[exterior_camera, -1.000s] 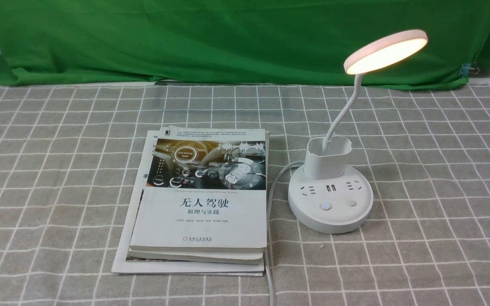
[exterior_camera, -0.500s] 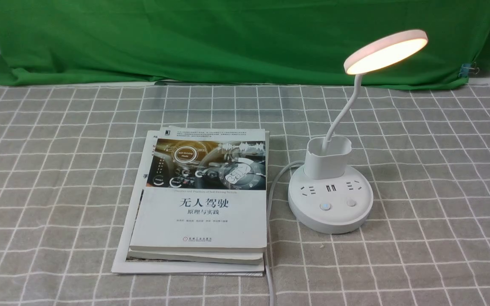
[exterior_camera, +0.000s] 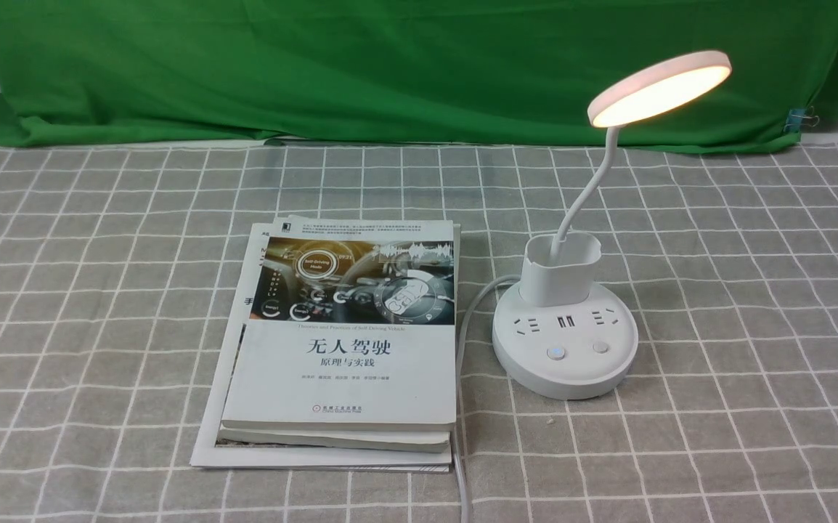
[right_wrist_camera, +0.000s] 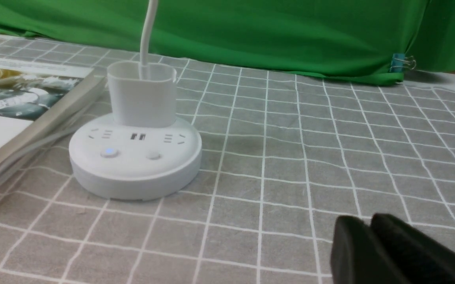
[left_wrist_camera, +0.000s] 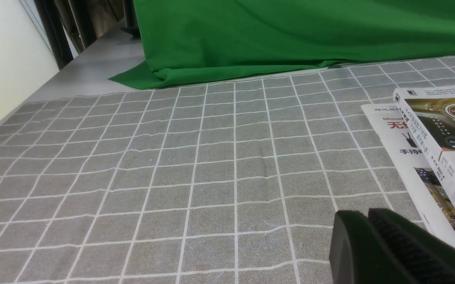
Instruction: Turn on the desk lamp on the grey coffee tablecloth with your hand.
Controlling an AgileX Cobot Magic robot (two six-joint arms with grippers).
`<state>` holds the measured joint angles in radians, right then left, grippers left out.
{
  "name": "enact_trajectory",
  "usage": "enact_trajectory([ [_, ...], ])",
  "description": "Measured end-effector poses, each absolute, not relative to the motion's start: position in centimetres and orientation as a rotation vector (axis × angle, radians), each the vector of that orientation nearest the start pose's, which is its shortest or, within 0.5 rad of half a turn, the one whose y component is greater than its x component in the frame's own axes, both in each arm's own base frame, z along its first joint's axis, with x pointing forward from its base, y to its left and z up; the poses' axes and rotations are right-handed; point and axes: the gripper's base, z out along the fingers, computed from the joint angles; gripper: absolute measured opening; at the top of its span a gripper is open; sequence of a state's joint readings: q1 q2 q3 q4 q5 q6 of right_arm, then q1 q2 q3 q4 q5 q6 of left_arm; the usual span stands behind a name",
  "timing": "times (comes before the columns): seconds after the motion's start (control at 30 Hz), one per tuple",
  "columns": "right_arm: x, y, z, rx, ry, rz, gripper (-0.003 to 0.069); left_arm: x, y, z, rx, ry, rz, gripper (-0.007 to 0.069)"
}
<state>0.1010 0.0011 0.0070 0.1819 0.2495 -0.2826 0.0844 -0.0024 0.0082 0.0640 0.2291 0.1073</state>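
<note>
The right hand [right_wrist_camera: 363,230] hangs low over the cloth [right_wrist_camera: 290,165], fingers seemingly together and empty; the lit lamp [right_wrist_camera: 135,157] stands well apart ahead of it.

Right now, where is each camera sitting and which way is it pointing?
Front: between the arms, facing forward over the grey coffee tablecloth, books and lit desk lamp; no robot parts show.
Left wrist: low, facing cloth and books; left claw tips together.
Right wrist: low, facing the lamp; right claw tips nearly touching.
Shared: front and right wrist show the lamp.
</note>
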Motion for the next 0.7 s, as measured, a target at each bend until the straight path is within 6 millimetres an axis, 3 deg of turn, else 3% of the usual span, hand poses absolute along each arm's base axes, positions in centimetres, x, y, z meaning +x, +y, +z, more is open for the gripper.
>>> enact_trajectory([
  [0.7, 5.48, 0.97, 18.84, -0.213, 1.726, 0.035, 0.0141, 5.53, 0.60, 18.98, 0.063, 1.721, 0.201, 0.0019],
])
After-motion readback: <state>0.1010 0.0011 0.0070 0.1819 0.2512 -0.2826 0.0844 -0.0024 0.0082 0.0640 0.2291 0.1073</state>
